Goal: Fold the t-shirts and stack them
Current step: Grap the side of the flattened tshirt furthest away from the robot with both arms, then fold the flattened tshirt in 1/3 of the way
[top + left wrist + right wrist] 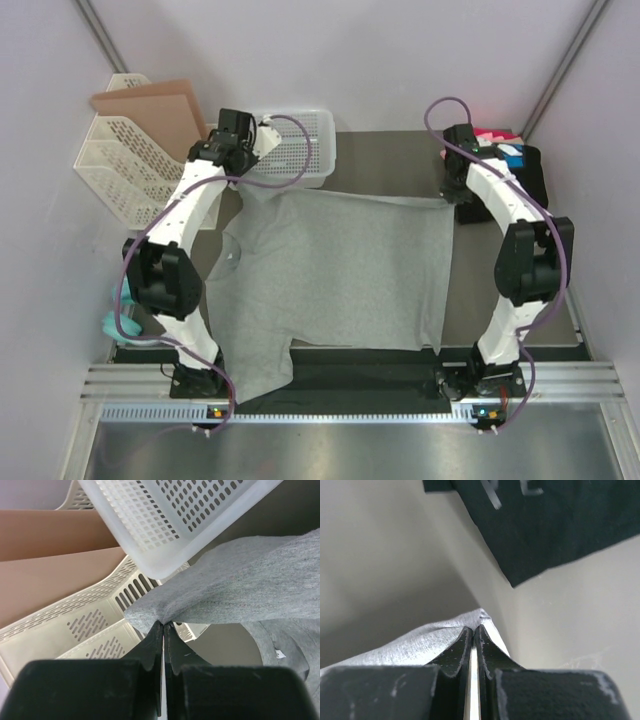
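Note:
A light heather-grey t-shirt (340,270) lies spread across the table, its lower left part hanging over the near edge. My left gripper (243,188) is shut on its far left corner, lifted beside the white basket; in the left wrist view the cloth (250,575) fans out from the gripper's (164,624) pressed-together tips. My right gripper (451,197) is shut on the far right corner, and the right wrist view shows the grey fabric (420,642) pinched at its (473,628) tips. A stack of folded t-shirts (512,160), black, blue and pink, sits at the back right.
A white perforated basket (300,150) stands at the back, just behind the left gripper. A beige file rack (120,170) with a brown folder (150,105) is at the back left. A black folded shirt (545,525) lies just beyond the right gripper. A teal object (118,325) sits at the near left corner of the table.

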Tool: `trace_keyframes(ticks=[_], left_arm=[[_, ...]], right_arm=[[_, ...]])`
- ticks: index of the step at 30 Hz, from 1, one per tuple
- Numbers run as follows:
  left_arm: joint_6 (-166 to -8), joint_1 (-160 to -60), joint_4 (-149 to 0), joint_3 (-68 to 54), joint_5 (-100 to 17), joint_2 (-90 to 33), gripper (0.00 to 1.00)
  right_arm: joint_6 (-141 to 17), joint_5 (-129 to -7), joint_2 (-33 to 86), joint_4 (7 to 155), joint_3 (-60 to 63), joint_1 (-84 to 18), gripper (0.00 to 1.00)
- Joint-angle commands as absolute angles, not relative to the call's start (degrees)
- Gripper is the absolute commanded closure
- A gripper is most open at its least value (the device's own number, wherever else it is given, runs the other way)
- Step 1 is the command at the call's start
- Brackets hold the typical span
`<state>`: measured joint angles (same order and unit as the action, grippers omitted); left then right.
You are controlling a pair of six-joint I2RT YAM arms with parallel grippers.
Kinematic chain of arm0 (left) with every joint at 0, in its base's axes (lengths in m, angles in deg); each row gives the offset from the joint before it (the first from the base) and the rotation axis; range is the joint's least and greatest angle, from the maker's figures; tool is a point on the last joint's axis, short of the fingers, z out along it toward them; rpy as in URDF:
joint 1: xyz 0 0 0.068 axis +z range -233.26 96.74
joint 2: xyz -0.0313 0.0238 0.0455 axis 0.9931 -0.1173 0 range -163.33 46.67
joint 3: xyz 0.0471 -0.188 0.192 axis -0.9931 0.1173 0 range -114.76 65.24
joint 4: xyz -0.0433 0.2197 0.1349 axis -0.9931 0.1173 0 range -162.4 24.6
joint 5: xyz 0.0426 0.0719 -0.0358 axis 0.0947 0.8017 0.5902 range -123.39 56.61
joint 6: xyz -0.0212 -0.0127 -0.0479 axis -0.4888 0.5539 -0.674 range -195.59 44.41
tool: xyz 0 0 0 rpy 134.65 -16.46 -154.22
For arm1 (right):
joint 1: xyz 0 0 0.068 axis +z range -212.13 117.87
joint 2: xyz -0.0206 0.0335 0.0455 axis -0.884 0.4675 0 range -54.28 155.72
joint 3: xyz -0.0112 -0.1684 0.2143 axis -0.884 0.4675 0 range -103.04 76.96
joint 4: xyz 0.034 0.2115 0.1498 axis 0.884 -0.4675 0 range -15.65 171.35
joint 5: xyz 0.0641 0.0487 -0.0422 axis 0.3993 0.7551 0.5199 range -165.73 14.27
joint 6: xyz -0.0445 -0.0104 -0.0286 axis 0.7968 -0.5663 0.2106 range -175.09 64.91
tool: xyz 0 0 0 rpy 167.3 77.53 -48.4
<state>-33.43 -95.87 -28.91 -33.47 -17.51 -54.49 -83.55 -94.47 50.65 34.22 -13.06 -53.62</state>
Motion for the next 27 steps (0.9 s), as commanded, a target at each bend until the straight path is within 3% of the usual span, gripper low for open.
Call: trace_keyframes(ticks=[1,9,17,27], left_arm=[[-31.82,-95.57,-31.79,-36.53,-14.06,-56.77,1.0],[-29.71,-95.57,-32.32,-41.54,-10.37,-63.09,1.0],[-32.6,-96.71,-24.08,-55.77,-6.41,-68.81,1.0],[-34.54,-99.87,-23.52,-43.67,-7.46,-59.94,1.0]], right_arm=[[-82.77,-94.36,53.38,33.81,-18.04,-53.96,1.0],[-82.68,-94.01,58.48,32.05,-24.11,-54.83,1.0],[-82.68,-94.19,60.68,31.52,-25.26,-55.45,1.0],[-82.25,-94.54,54.18,33.89,-19.46,-55.71,1.0]])
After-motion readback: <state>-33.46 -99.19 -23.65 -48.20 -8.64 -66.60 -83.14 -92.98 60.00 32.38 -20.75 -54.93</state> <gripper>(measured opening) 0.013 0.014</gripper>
